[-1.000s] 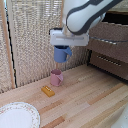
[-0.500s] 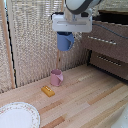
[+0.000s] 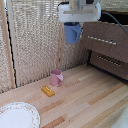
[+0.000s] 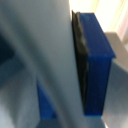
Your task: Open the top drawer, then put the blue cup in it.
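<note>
The blue cup (image 3: 72,33) hangs in the air high above the wooden table, with my gripper (image 3: 72,29) shut on it from above. It is just to the exterior view's left of the dark brown dresser. The top drawer (image 3: 105,35), with its long silver bar handle (image 3: 102,40), stands further out than the second drawer (image 3: 111,62) below it. The wrist view is blurred and close: a dark finger pad (image 4: 80,60) presses against the blue cup (image 4: 97,65).
A pink mug (image 3: 56,77) stands on the table (image 3: 95,102) below the held cup. A small orange block (image 3: 48,91) lies near it, and a white plate (image 3: 17,116) sits at the front left. A reed screen (image 3: 35,40) forms the back wall.
My gripper has risen with the blue cup and moved toward the exterior view's right, closer to the dresser. The pink mug, block and plate have not moved.
</note>
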